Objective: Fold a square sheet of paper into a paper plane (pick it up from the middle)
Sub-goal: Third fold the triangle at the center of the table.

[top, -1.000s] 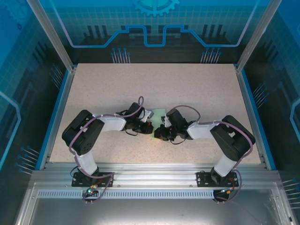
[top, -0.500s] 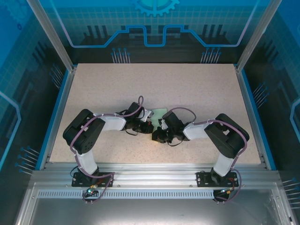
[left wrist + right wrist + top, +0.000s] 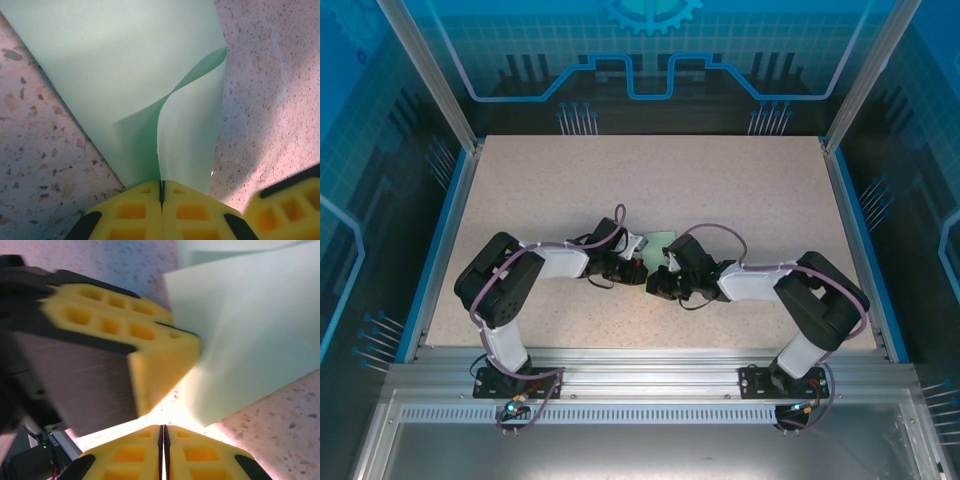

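Sheet (image 3: 125, 65), mint-green, partly folded: lies mid-worktop (image 3: 720, 180), somewhat toward the near edge, between both claws. Left claw (image 3: 161, 184): pads closed on the sheet's near tip, one flap curling up uncreased. Right claw (image 3: 161, 429): slightly open, nothing seen between its pads, just beside the sheet. Risks: flap springs open; a left-claw tug tears paper or skews the crease; close-set claws collide.
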Action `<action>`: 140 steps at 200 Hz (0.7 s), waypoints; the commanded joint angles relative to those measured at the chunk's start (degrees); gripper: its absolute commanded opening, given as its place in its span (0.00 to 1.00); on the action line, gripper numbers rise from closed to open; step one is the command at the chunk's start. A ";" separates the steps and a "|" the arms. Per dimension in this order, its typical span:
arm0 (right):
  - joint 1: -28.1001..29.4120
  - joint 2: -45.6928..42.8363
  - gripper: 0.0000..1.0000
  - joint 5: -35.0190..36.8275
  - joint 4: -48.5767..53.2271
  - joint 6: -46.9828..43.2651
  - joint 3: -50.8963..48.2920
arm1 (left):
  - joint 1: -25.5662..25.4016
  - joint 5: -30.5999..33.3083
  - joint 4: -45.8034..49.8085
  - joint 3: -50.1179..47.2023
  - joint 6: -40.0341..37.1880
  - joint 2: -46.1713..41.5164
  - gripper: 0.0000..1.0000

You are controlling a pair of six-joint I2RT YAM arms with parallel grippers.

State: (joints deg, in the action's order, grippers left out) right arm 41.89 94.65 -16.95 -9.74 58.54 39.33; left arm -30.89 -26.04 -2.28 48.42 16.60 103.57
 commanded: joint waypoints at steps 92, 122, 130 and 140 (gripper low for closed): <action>-0.32 -0.84 0.13 0.65 5.75 -0.38 3.12 | 0.48 -0.08 0.86 -1.04 0.95 0.68 0.00; 1.16 1.91 0.13 -1.70 0.40 1.46 3.04 | 0.56 -0.51 1.47 -0.26 0.83 0.72 0.00; 1.52 2.79 0.12 -1.38 0.04 1.80 2.87 | 0.54 -0.44 1.53 -0.25 0.74 0.58 0.00; 1.76 3.93 0.13 -1.53 -0.91 2.29 2.53 | 0.58 -0.48 1.45 -0.37 0.80 0.54 0.01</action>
State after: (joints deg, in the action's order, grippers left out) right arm 42.19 95.88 -17.23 -7.64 59.18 42.11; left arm -30.57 -26.24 -2.26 48.40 17.02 103.57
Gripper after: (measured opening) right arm 0.127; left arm 0.056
